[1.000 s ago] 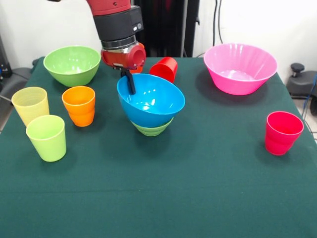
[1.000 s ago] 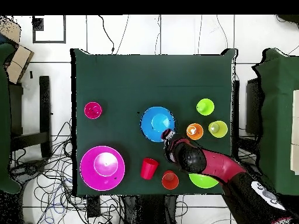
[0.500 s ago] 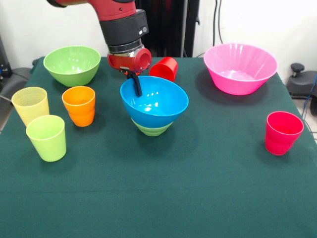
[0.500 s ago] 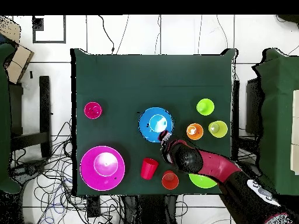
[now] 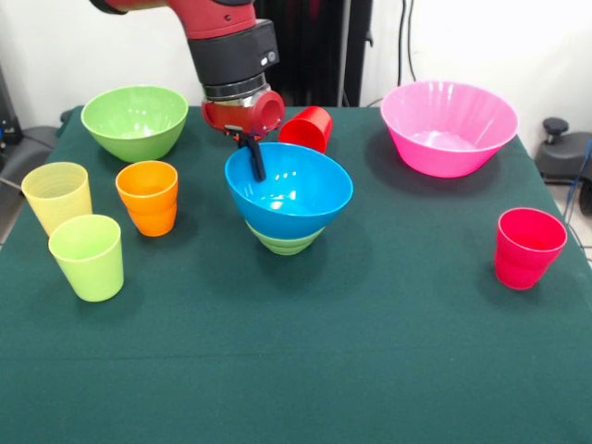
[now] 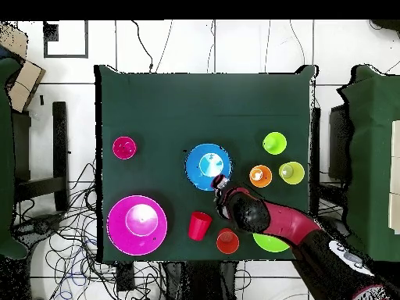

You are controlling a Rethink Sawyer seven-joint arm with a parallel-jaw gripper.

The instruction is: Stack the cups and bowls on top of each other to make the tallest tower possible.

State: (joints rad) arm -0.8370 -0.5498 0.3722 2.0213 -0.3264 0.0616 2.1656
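The large blue bowl (image 5: 296, 190) (image 6: 208, 166) sits tilted, nested on the small light green bowl (image 5: 284, 242) at mid-table. My gripper (image 5: 252, 157) (image 6: 219, 183) is at the blue bowl's far rim, one black finger inside the bowl, shut on the rim. A red cup (image 5: 308, 128) (image 6: 199, 225) lies on its side just behind. An orange cup (image 5: 148, 196), a pale yellow cup (image 5: 57, 196) and a lime green cup (image 5: 88, 256) stand to the left. A second orange cup (image 6: 227, 241) shows only from overhead.
The large pink bowl (image 5: 449, 125) (image 6: 137, 225) stands at the far right. The large light green bowl (image 5: 135, 120) stands at the far left. A pinkish-red cup (image 5: 527, 247) (image 6: 124, 147) stands alone at the right. Cables lie on the floor around the table (image 5: 305, 370).
One second ago the blue bowl hung tilted over the small green bowl. It still sits tilted, nested on it. My gripper has shifted slightly right, still at the rim.
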